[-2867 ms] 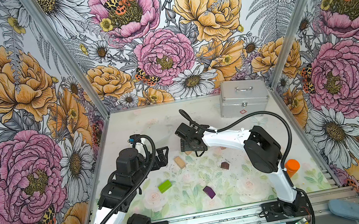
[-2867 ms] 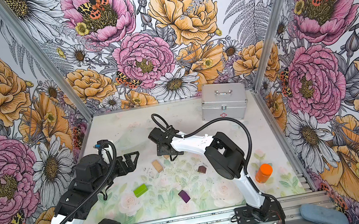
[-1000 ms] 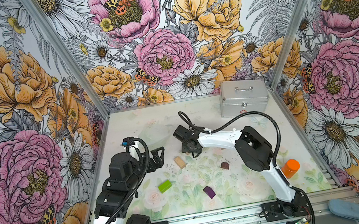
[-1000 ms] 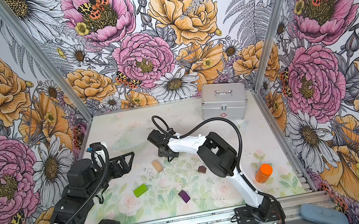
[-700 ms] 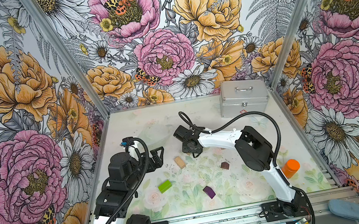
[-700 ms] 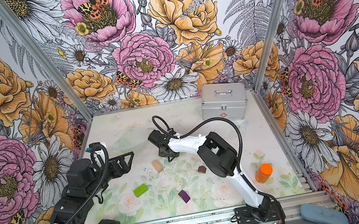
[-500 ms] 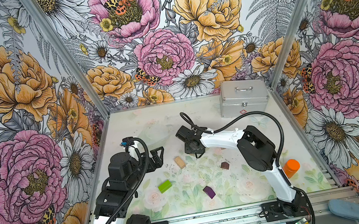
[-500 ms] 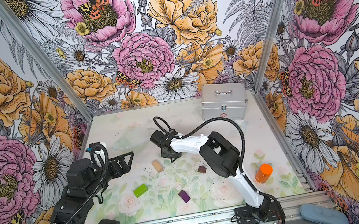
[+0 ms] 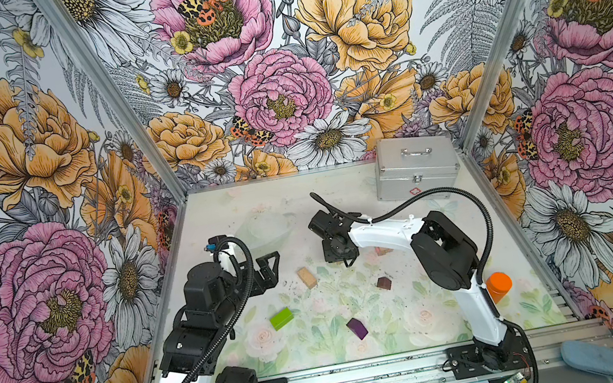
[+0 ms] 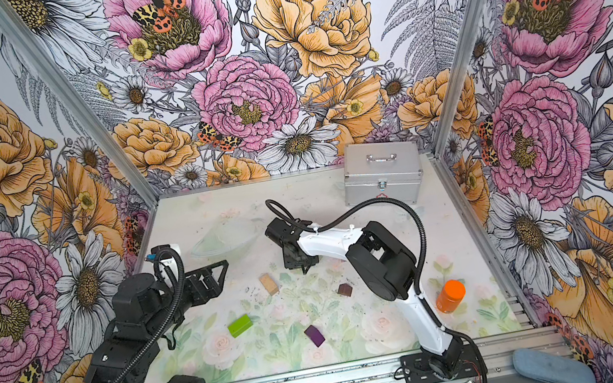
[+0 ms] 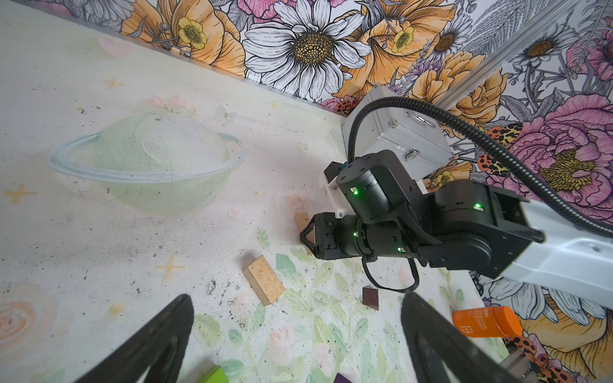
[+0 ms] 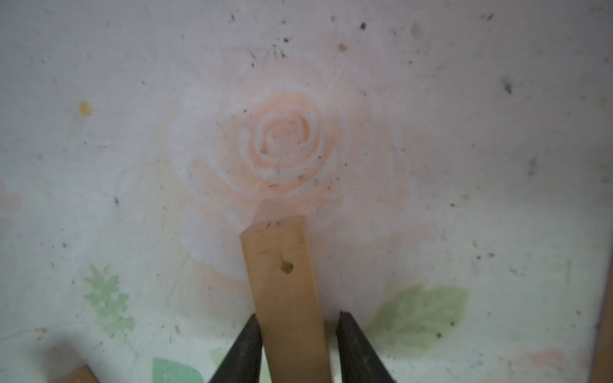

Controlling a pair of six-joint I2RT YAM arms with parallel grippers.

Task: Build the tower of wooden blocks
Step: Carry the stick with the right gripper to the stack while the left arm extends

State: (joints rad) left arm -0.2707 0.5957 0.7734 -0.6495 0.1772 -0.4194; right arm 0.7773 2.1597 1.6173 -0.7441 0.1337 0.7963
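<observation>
Right gripper (image 12: 298,315) straddles the tan block (image 12: 282,275) at bottom centre of the right wrist view. Its long axis runs straight up-frame, jaws across the narrow width near one end, one jaw touching, a sliver of gap at the other, not clamped. Left gripper (image 9: 267,270), spread wide and empty, sits left of frame centre in a top view, well apart: right arm's pick.

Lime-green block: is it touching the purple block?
Apart. Both top views show the lime-green block and the purple block lying separately, with a bare stretch of table between them.
</observation>
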